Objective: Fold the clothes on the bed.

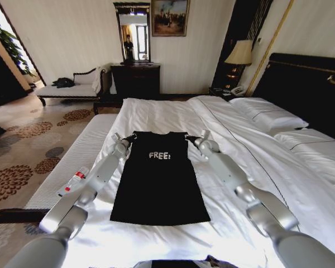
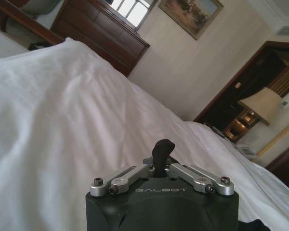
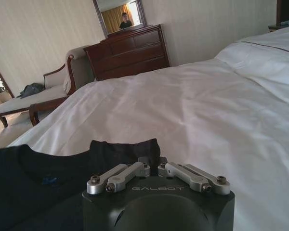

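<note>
The clothes [image 1: 159, 184], a black top with white "FREE!" lettering, are spread out over the bed's white sheet [image 1: 156, 114], neck end away from me and held up off the bed by both grippers. My left gripper [image 1: 128, 137] is at its left shoulder corner, with its fingers [image 2: 163, 147] drawn together on a small black bunch. At the right shoulder corner, my right gripper [image 1: 191, 137] is shut on the black fabric edge [image 3: 130, 149]. The top's collar [image 3: 33, 168] shows in the right wrist view.
Pillows [image 1: 268, 117] and the dark headboard [image 1: 307, 84] are to the right. Beyond the bed stand a dark dresser [image 1: 135, 78], a chaise [image 1: 72, 89] and a bedside lamp [image 1: 240, 53]. A small bottle [image 1: 72, 181] lies on the grey mattress edge at left.
</note>
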Robot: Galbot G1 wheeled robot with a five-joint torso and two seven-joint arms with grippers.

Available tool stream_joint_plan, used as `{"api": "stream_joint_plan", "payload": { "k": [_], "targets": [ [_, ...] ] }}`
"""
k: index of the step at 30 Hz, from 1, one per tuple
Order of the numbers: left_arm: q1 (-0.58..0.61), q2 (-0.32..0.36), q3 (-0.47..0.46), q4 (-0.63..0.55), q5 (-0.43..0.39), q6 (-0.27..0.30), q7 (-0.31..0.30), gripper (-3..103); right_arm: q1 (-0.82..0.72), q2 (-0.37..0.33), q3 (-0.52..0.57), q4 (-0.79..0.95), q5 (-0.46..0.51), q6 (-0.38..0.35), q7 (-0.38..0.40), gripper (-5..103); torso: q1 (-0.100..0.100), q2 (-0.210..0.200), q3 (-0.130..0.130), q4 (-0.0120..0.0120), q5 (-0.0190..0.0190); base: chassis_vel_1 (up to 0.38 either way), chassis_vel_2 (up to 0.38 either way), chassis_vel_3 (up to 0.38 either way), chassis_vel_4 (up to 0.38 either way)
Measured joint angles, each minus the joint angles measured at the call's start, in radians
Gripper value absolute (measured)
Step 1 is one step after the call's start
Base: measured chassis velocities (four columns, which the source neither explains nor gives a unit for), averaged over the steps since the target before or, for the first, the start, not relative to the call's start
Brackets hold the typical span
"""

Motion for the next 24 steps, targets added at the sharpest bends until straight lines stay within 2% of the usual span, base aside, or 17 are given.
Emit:
{"api": "stream_joint_plan", "payload": {
  "k": [2,6,18,24],
  "targets": [
    [0.022,0.007,-0.004,-0.031,0.000,0.002,-0.009,2,-0.023,-0.010,0.010,0.030,-0.005,0.001,0.001,2,0.000,0.000,0.000,0.0000,-0.0003,0.000,0.000,0.000,0.000],
    [0.130,0.027,-0.025,-0.152,0.008,0.001,-0.065,2,-0.117,-0.042,0.035,0.142,-0.027,0.008,0.013,2,0.000,0.000,0.000,0.0010,-0.0009,0.000,0.000,0.000,0.000],
    [0.303,0.107,-0.070,-0.396,0.023,-0.007,-0.115,2,-0.258,-0.105,0.092,0.358,-0.056,0.022,0.050,2,0.000,0.000,0.000,0.0008,-0.0006,0.000,0.000,0.000,0.000],
    [0.403,0.176,-0.118,-0.535,0.002,-0.007,-0.140,2,-0.349,-0.142,0.133,0.474,-0.057,0.022,0.073,2,0.000,0.000,0.000,0.0007,-0.0007,0.000,0.000,0.000,0.000]
  ]
}}
